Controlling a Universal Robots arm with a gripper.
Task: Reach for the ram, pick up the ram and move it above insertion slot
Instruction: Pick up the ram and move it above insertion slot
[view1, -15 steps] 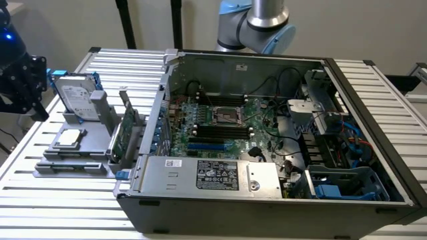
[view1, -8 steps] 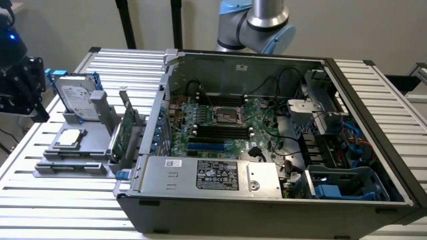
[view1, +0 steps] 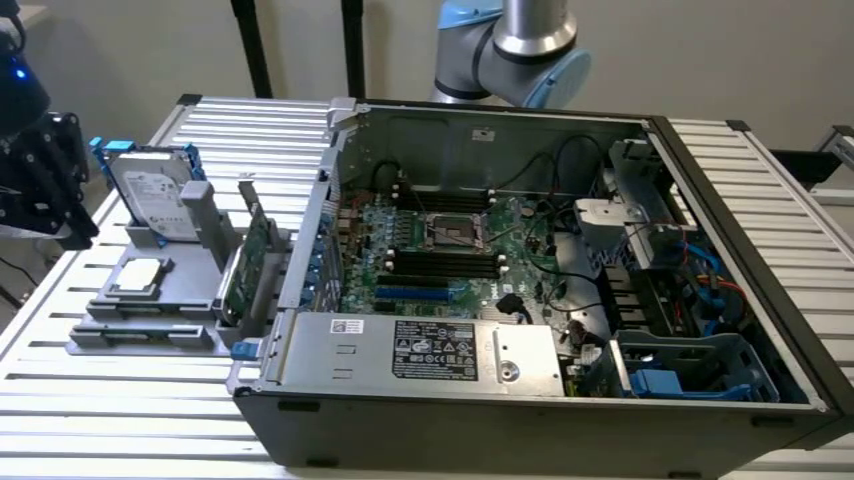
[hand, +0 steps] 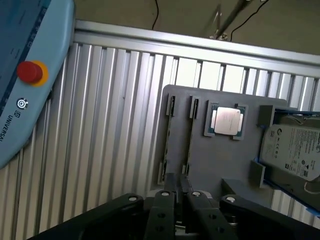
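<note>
The arm (view1: 523, 35) at the exterior view's top centre is a silver-grey tube with rounded light-blue caps (view1: 563, 78). The gripper (hand: 180, 184) is matte black, with angled links (hand: 120, 212) and silver screws (hand: 196, 194).

Soft, even ambient light, approx. overhead: glare on ribbed metal table (hand: 200, 75), dim shadow inside computer case (view1: 454, 150), colours muted.

Hard drive (view1: 150, 192) (upright) crowds the holder (view1: 184, 272).

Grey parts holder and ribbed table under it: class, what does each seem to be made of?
Grey parts holder: probably plastic, matte; uniform dull grey, no glints. Ribbed table: likely aluminium, satin finish; pale silver slats with bright sheen along ridges.
</note>
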